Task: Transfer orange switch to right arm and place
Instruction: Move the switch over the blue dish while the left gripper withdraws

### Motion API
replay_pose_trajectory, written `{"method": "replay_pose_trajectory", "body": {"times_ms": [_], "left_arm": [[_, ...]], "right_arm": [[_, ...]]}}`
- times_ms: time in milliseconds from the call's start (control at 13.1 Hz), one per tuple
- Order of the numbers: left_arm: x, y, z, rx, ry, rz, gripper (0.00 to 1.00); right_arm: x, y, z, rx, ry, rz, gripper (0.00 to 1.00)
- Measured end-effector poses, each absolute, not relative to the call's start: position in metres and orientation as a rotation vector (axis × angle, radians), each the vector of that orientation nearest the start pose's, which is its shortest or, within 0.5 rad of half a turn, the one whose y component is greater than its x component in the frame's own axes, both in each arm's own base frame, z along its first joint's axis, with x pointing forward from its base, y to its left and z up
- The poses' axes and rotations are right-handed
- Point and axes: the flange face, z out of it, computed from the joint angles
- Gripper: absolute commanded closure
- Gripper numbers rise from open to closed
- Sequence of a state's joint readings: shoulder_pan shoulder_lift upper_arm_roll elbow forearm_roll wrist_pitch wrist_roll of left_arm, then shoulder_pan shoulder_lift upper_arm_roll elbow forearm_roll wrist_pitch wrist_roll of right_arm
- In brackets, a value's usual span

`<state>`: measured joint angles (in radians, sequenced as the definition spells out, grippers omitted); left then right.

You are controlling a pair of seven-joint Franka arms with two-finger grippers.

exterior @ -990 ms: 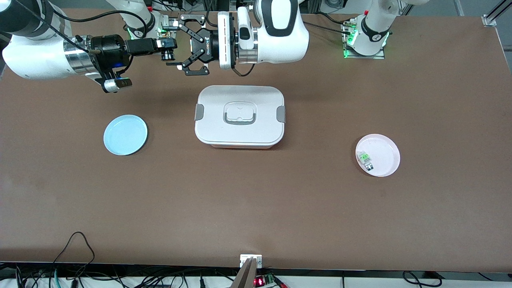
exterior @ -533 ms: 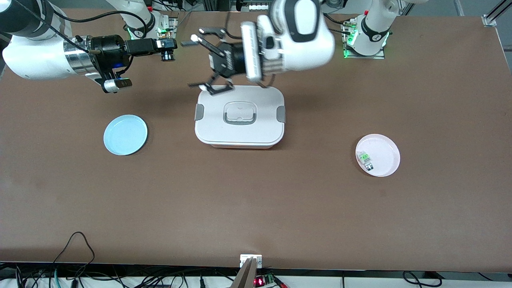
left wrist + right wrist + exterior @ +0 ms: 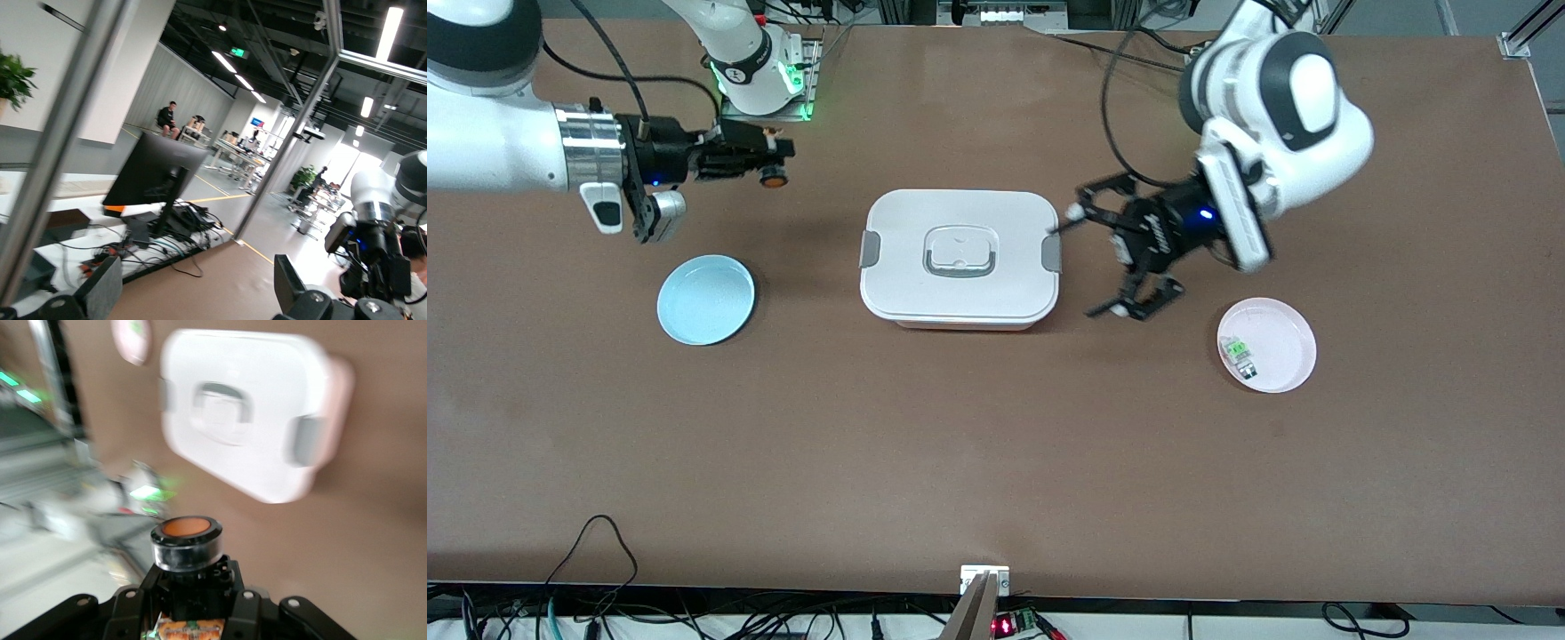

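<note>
The orange switch (image 3: 774, 178) is pinched in my right gripper (image 3: 768, 171), which is shut on it in the air over bare table between the right arm's base and the blue plate (image 3: 705, 299). In the right wrist view the switch (image 3: 186, 541) stands cap outward between the fingers of the right gripper (image 3: 190, 590). My left gripper (image 3: 1090, 263) is open and empty, high over the table between the white box (image 3: 959, 258) and the pink plate (image 3: 1285, 331). The left wrist view shows its fingers (image 3: 99, 288) spread wide with nothing between them.
The white lidded box with grey clips also shows in the right wrist view (image 3: 243, 407). The pink plate holds a small clear-and-green component (image 3: 1238, 352). The blue plate has nothing on it. Cables lie along the table's front edge.
The left arm has swung away from the right gripper, past the white box, toward the pink plate, still open. The right gripper has turned and moved toward the blue plate with the switch.
</note>
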<state>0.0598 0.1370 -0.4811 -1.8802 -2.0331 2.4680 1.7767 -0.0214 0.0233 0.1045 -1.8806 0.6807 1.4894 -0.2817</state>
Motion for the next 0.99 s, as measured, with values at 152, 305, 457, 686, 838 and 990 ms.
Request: {"method": "replay_pose_trajectory", "body": {"times_ms": [152,305,457,686,838,990], "left_arm": [[0.599,-0.188,0.489,1.797,-0.476,1.325,0.00],[0.616,-0.117,0.486,1.928,-0.482,1.345,0.00],[0.627,-0.055,0.494,2.078,-0.545,1.281,0.00],[0.633,-0.006,0.528,2.242,-0.649,1.064,0.00],[0.631,0.010,0.535,2.331,-0.705,0.972,0.00],[0.623,0.023,0.538,2.423,-0.783,0.878,0.00]], "right_arm": [[0.529,0.088,0.463,-2.534,-0.653,0.373,0.99],[0.540,0.067,0.444,-2.619,-0.987,0.361,1.00],[0.549,0.055,0.424,-2.603,-1.275,0.320,1.00],[0.551,0.029,0.375,-2.489,-1.621,0.199,1.00],[0.545,-0.002,0.341,-2.436,-1.752,0.123,1.00],[0.536,-0.024,0.306,-2.414,-1.837,0.073,1.00]]}}
